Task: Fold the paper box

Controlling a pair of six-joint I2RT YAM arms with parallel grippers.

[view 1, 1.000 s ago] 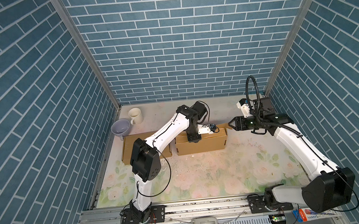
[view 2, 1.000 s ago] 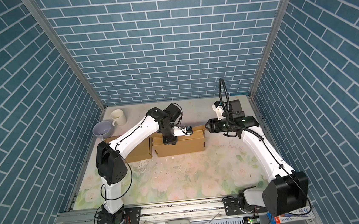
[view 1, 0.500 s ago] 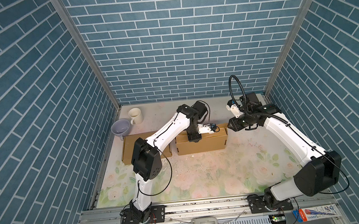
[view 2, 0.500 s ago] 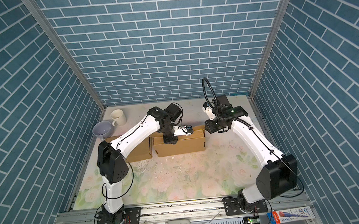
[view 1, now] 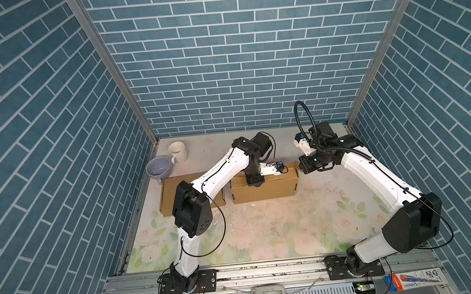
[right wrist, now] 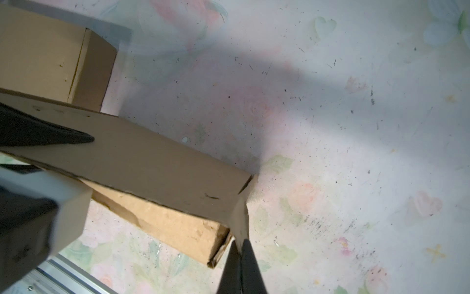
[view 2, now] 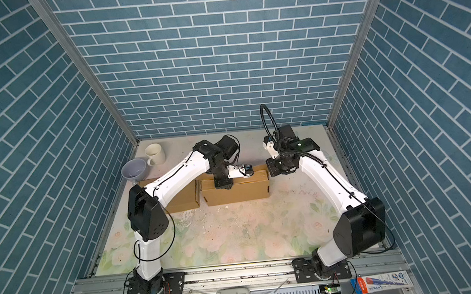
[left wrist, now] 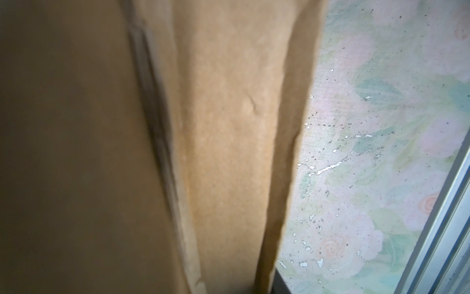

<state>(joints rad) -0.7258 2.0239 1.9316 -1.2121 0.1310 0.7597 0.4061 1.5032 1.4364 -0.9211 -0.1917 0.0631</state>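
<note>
The paper box (view 1: 264, 192) sits on the floral table (view 1: 265, 232), in the far half and about midway between left and right, with its long side running left to right; a second brown box (view 1: 165, 195) lies just beside its left end, partly covered by the left arm in both top views; a cream mug (view 1: 177, 152) and a pale purple funnel (view 1: 158, 166) stand in the far left corner, the funnel just beside the far left corner of the second box

The right gripper (right wrist: 239, 252) is at the right end of the paper box; in the right wrist view its two dark fingers are pressed together, and the tip of the end flap (right wrist: 237, 219) runs in between them, so it is closed with the thin cardboard pinched; the flap stands out from the box's corner, bent away from the long wall; in a top view the same gripper (view 1: 301, 166) meets the box's far right corner

The left gripper (view 1: 254, 182) reaches down onto the left part of the paper box, at the top of its near wall; in the right wrist view one dark finger (right wrist: 50, 133) lies flat against the face of a long cardboard panel; the opposite finger is hidden, so I cannot tell how far apart they stand or whether they grip the panel; the left wrist view shows only blurred brown cardboard close up, with the table beside it
</note>
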